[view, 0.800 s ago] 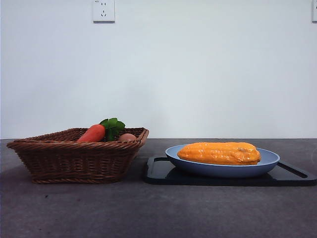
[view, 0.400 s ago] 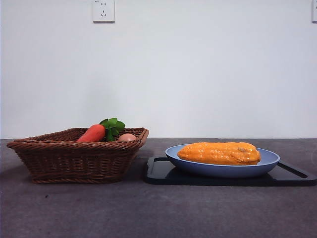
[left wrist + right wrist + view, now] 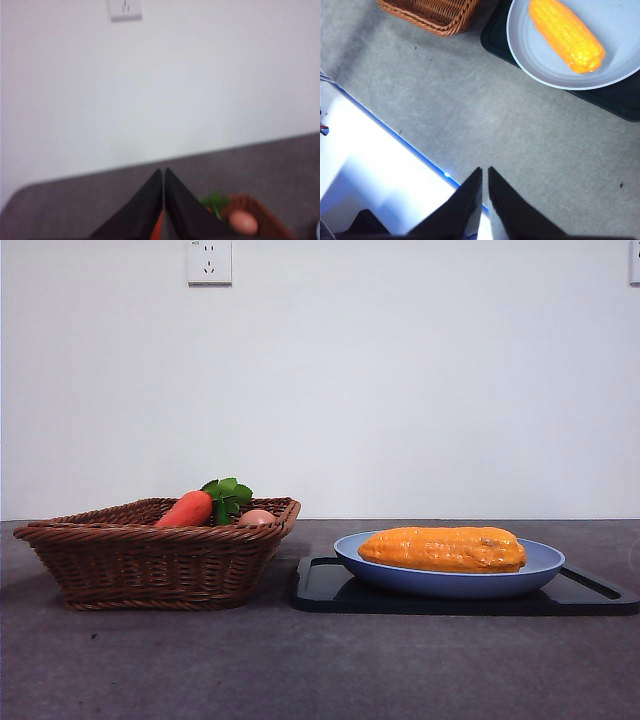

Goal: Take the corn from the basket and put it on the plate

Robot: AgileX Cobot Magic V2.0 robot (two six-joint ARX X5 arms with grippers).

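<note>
The corn (image 3: pixel 443 548) (image 3: pixel 566 33) lies lengthwise on the light-blue plate (image 3: pixel 540 566) (image 3: pixel 530 55), free of any gripper. Left of it stands the brown wicker basket (image 3: pixel 150 560) (image 3: pixel 432 12) (image 3: pixel 265 215). My left gripper (image 3: pixel 164 172) is shut and empty, raised near the basket and facing the wall. Drawn back high above the table's front edge, my right gripper (image 3: pixel 485 171) is also shut and holds nothing. Neither arm shows in the front view.
A carrot (image 3: pixel 186 509) with green leaves (image 3: pixel 228 496) and a pale round egg-like thing (image 3: pixel 257 517) (image 3: pixel 242 222) lie in the basket. The plate rests on a flat black tray (image 3: pixel 330 585) (image 3: pixel 615 102). The table's blue-lit front edge (image 3: pixel 395 135) shows below the right gripper.
</note>
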